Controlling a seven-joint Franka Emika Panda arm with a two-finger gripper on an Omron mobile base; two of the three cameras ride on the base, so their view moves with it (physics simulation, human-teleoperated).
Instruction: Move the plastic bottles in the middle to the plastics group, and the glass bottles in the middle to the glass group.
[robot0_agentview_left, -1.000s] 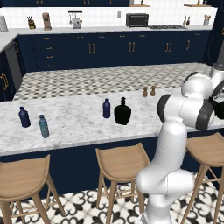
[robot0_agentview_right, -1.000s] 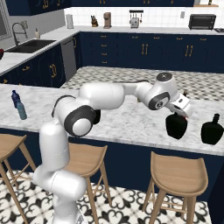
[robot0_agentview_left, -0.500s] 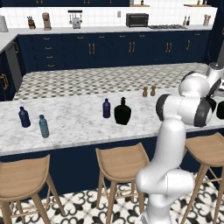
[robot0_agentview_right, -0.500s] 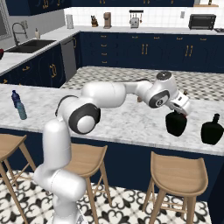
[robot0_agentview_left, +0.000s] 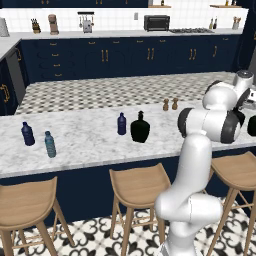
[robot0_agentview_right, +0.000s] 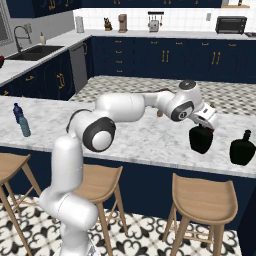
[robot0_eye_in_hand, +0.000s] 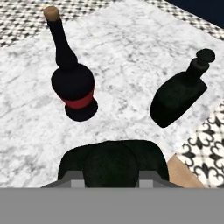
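Gripping a squat black bottle (robot0_agentview_right: 201, 139) by its neck, gripper (robot0_agentview_right: 209, 125) clamped on it at the right end of the marble counter (robot0_agentview_right: 140, 137), with the bottle's base at or just above the surface. Sitting just beside another rounded black bottle (robot0_agentview_right: 242, 149) and, in the hand view, near a slim-necked dark bottle with a red label (robot0_eye_in_hand: 71, 76). Standing farther left in the middle: one more black bottle (robot0_agentview_left: 140, 128) touching or nearly touching a navy bottle (robot0_agentview_left: 121, 123), with a second navy bottle (robot0_agentview_left: 27, 134) and a teal-grey bottle (robot0_agentview_left: 49, 144) well apart at the left end.
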